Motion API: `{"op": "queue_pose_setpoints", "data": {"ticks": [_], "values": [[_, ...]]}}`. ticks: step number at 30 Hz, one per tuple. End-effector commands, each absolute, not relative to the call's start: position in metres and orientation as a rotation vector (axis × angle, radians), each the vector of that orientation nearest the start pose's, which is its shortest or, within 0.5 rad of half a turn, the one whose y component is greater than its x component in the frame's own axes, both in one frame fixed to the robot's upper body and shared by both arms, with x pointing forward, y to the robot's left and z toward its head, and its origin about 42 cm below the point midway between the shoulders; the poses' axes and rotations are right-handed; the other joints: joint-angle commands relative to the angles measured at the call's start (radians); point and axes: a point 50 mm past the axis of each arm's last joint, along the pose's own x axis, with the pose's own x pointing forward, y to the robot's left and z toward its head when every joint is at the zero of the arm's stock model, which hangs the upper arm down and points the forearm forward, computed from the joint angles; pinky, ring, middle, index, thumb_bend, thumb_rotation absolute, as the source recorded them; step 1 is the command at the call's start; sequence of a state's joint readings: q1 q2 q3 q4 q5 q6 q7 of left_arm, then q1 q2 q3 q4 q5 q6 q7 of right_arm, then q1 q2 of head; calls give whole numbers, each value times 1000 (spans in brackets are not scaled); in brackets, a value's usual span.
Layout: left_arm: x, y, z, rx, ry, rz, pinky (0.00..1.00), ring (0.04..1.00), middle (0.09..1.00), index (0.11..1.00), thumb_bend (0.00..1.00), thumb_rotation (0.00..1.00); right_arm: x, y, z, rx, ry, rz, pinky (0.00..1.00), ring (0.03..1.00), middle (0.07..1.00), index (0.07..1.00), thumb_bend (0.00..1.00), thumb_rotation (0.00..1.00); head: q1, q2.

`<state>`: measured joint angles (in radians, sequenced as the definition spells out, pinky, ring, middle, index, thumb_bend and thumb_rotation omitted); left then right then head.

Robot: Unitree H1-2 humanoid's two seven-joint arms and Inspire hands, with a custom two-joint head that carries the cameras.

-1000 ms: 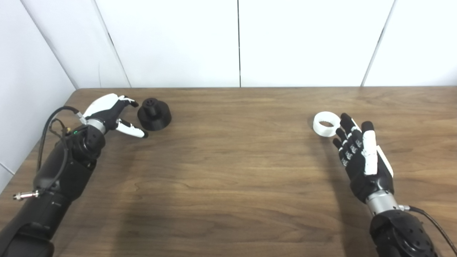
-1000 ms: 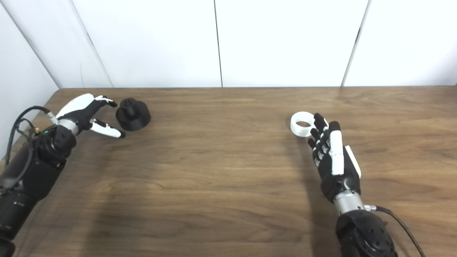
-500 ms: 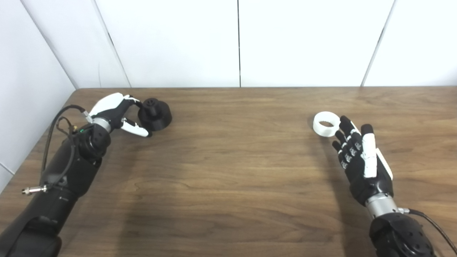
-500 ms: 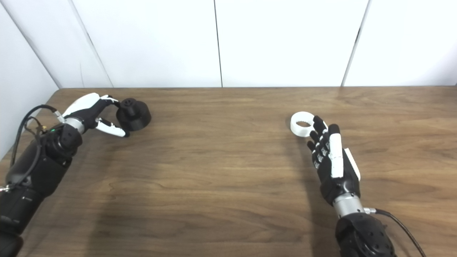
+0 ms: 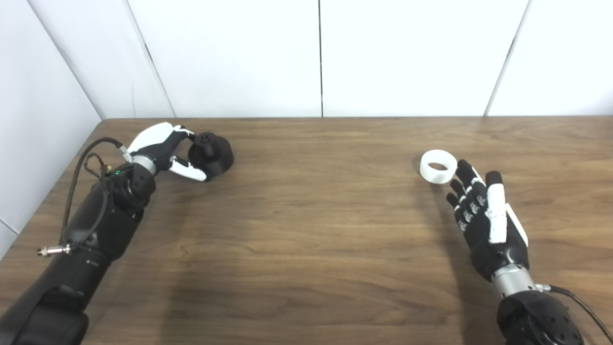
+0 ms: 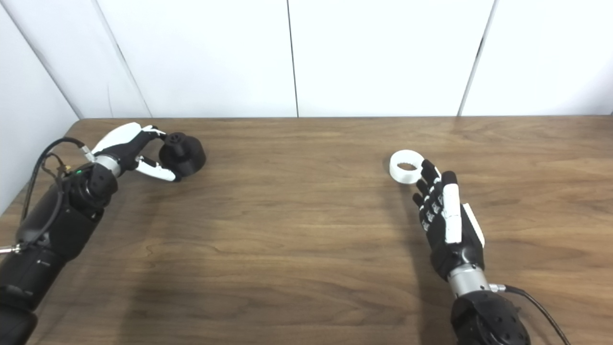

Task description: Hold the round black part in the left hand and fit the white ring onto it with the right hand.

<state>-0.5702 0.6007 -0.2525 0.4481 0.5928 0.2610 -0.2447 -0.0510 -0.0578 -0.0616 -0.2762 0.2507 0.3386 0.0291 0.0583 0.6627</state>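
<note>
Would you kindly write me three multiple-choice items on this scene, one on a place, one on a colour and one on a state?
1. Where does the round black part sit on the table?
A. far left, near the back edge
B. centre
C. front right corner

2. What colour is the ring just beyond the right hand?
A. black
B. white
C. red

3. How is the right hand?
A. closed around the ring
B. open with its fingers stretched out, holding nothing
C. lifting the black part

Answers:
1 A: the part lies at the table's far left, where the left hand curves around its side.
2 B: the ring is plainly white against the brown wood.
3 B: the fingers are spread and only their tips come close to the ring, which lies flat on the table.
</note>
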Motion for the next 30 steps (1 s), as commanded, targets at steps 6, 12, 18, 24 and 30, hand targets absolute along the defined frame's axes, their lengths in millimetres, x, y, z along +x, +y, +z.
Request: {"op": "queue_pose_setpoints", "data": {"ticks": [6, 12, 18, 24, 30], "values": [[469, 372, 240, 1269, 186, -36, 974, 1000, 997, 825, 983, 294, 294, -232, 183, 180, -90, 87, 1000, 1000, 1000, 968, 601, 1000, -4, 2], [471, 371, 237, 1270, 180, -33, 970, 1000, 992, 807, 941, 261, 294, -233, 184, 175, -94, 81, 1000, 1000, 1000, 965, 605, 1000, -5, 1], [470, 372, 236, 1274, 168, -35, 967, 1000, 978, 769, 870, 247, 294, -233, 184, 176, -95, 79, 1000, 1000, 1000, 967, 614, 1000, -5, 0], [471, 372, 235, 1272, 164, -33, 966, 1000, 967, 715, 823, 183, 295, -235, 185, 175, -97, 81, 1000, 1000, 1000, 961, 622, 1000, -8, -2], [471, 373, 233, 1271, 153, -38, 990, 1000, 958, 694, 796, 175, 296, -235, 186, 185, -102, 79, 1000, 1000, 1000, 959, 619, 1000, -5, -3]]}}
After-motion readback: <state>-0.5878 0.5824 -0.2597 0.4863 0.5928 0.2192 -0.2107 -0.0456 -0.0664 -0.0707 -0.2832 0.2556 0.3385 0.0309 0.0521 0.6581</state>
